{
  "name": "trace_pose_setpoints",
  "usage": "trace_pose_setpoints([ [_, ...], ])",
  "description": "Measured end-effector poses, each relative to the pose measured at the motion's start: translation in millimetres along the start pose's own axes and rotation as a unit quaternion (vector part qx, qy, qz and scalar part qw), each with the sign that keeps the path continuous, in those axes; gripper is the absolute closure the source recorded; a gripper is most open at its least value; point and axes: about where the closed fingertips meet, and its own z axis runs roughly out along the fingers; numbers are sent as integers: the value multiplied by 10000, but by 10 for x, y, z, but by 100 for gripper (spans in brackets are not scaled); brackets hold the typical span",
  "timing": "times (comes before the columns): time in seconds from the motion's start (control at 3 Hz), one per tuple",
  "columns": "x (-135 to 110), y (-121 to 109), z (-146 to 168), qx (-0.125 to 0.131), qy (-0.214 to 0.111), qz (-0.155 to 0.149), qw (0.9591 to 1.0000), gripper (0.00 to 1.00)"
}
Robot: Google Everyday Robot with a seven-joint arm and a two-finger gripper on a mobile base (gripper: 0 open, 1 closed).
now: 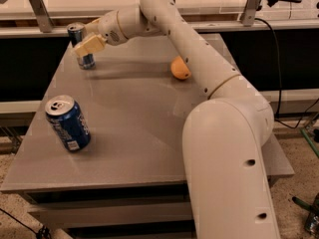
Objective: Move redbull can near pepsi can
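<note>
The slim silver-and-blue redbull can point(76, 33) stands upright at the far left corner of the grey table point(139, 118). My gripper point(82, 42) is at the can, reaching in from the right, and its cream-coloured part covers the can's middle. The can's top and base still show. The wider deep blue pepsi can point(68, 124) stands upright near the table's front left, well apart from the redbull can and closer to the camera.
An orange point(179, 68) lies on the table's far right part, half hidden behind my arm point(199, 59). My arm's large base point(229, 168) fills the front right. Metal posts point(39, 6) and a counter stand behind the table.
</note>
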Motion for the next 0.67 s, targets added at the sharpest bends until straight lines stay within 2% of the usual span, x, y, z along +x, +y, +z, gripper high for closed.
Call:
trace_pose_setpoints([
  [0.67, 27, -40, -89, 42, -23, 88, 9999, 79],
])
